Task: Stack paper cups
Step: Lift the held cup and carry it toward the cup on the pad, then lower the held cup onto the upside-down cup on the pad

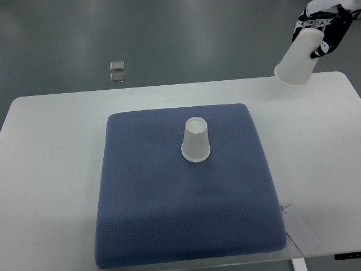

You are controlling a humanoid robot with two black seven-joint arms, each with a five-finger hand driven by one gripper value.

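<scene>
One white paper cup point(196, 141) stands upside down near the middle of a blue mat point(146, 203). A second white paper cup point(298, 59) hangs in the air at the top right, tilted with its mouth down and to the left, above the table's far right edge. My right hand point(322, 29), black with white fingers, is shut on this cup's base end. The held cup is well to the right of and beyond the cup on the mat. The left arm does not show.
The blue mat lies on a white table point(51, 147). A clear plastic sheet point(302, 228) pokes out from under the mat's near right corner. Two small shiny squares point(117, 71) lie on the grey floor beyond the table.
</scene>
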